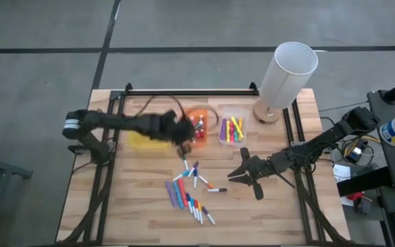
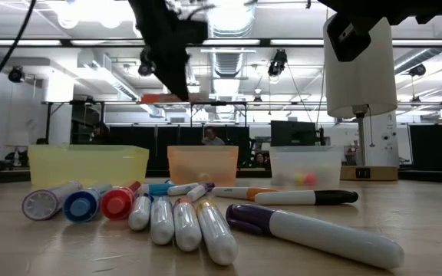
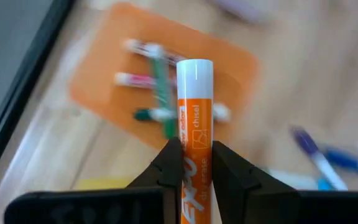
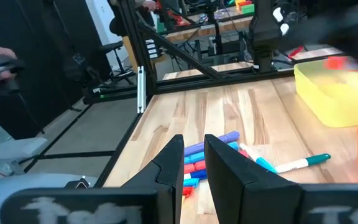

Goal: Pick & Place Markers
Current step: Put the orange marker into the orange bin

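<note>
The left wrist view showed the left hand (image 3: 196, 163) clamped on a white-capped orange marker (image 3: 195, 118) above the see-through orange plastic bin (image 3: 104, 87). The right hand (image 4: 194, 163) waited, fingers slightly apart.

A light wooden desk (image 1: 149, 219) carries everything. Along its far side sit three small bins in a row: a yellow bin (image 1: 145, 140), an orange bin (image 1: 199, 125) holding a few markers, and a clear bin (image 1: 232, 130) with yellow and pink ones. A white cylindrical lamp (image 1: 284, 79) stands at the far right corner. Loose markers (image 1: 189, 192) lie scattered and bunched near the desk's middle.
</note>
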Controlling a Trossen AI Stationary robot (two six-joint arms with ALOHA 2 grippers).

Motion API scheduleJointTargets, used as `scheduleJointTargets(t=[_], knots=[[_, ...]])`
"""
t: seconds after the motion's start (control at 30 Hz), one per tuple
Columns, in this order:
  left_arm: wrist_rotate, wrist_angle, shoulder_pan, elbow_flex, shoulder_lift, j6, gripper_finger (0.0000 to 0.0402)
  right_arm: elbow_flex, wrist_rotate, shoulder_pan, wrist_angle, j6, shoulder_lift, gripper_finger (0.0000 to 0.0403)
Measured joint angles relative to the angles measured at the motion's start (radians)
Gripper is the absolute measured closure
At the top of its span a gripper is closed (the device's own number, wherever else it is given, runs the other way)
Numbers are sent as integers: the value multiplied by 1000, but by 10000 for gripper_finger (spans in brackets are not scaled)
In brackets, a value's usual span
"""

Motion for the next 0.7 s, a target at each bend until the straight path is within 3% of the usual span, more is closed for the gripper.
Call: scheduleJointTargets(t=[0.1,0.3,0.43,0.7], knots=[[46,41,117,-6,0,-89,345,0,0,0,0,-1,0,344],[234,175,273,-10,30,-183,345,0,0,0,-1,-18,0,344],[326,289,297,-10,76,-199,344,0,0,0,-1,-18,0,344],[336,314,301,-10,192,-200,344,0,0,0,-1,-15,0,344]])
